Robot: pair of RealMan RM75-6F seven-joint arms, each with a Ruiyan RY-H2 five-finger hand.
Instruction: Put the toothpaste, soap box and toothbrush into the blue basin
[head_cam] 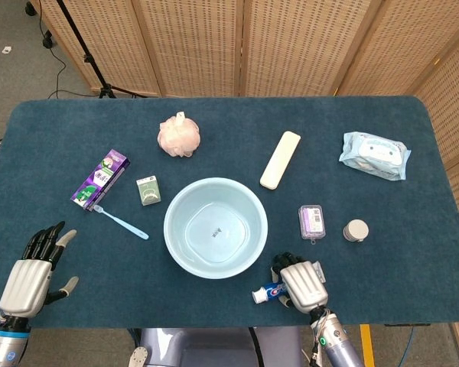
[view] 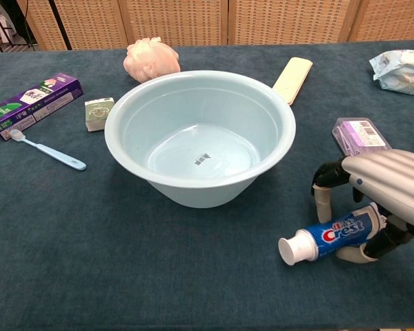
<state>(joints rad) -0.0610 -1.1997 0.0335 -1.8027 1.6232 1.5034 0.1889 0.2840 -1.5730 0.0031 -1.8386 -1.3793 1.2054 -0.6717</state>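
Note:
The light blue basin (head_cam: 190, 216) (view: 193, 187) stands empty at the table's middle. A blue Crest toothpaste tube (head_cam: 268, 293) (view: 330, 237) lies in front of it to the right, cap pointing left. My right hand (head_cam: 303, 284) (view: 390, 185) is curled over the tube's tail, gripping it between fingers and thumb. A light blue toothbrush (head_cam: 122, 222) (view: 50, 150) lies left of the basin. Beside it sits a small green box (head_cam: 148, 190) (view: 99, 112). A clear purple box (head_cam: 312, 222) (view: 361, 134) lies right of the basin. My left hand (head_cam: 35, 270) hovers open at the front left.
A purple carton (head_cam: 99, 178) (view: 33, 96) lies by the toothbrush head. A pink bath puff (head_cam: 178, 135) (view: 150, 58), a cream case (head_cam: 280, 159) (view: 293, 79) and a wipes pack (head_cam: 374, 155) (view: 402, 69) sit behind the basin. A small round jar (head_cam: 356, 230) stands far right.

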